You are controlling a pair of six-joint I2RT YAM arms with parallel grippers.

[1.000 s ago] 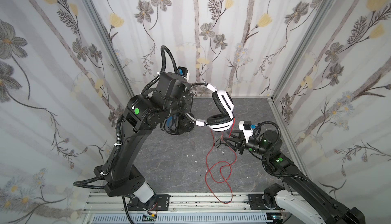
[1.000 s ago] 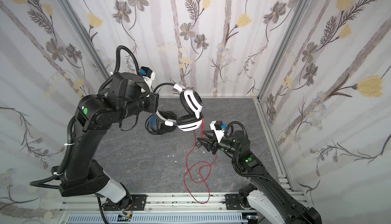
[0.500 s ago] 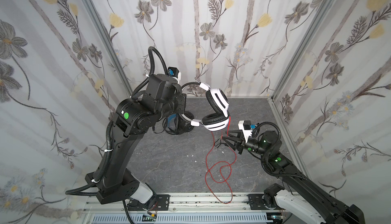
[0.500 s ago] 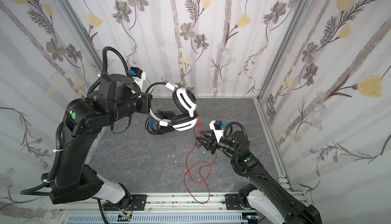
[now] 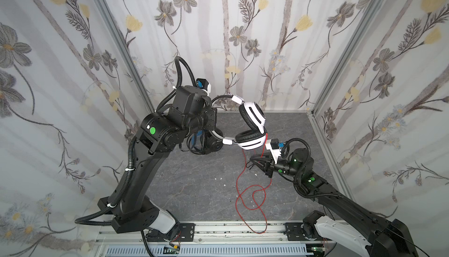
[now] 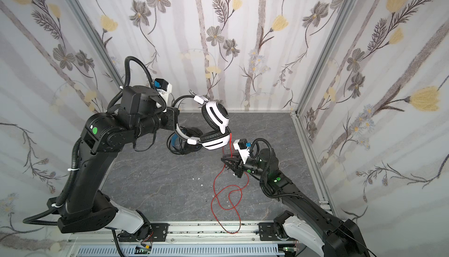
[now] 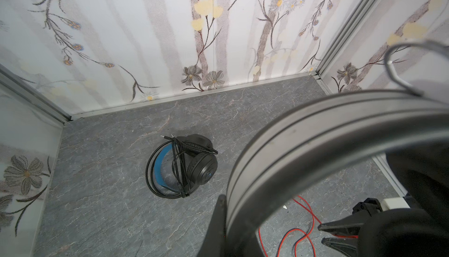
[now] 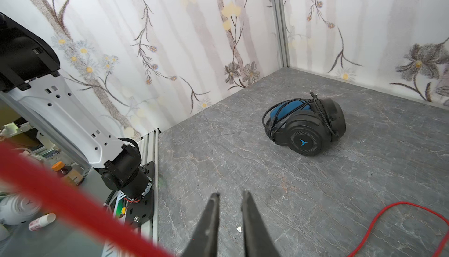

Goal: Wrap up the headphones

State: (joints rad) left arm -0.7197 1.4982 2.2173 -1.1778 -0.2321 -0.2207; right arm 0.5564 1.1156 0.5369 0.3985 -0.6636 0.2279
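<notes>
left arm: left gripper clamped on the headband, white headset held up over the grey tabletop, roughly where it was a sec ago
black headset: lying on the tabletop further back, its cable bundled round it, looks done imo
right gripper: the actual change. Jaws were spread half a sec ago, now pinched nearly together just under the lower earcup
red cable: drops from that earcup past the jaws, rest in loose loops on the tabletop. Wrist cam shows nothing btwn the tips, can't tell if it's caught
meaning: if caught, winding can start. If not, reopen n retry
</notes>
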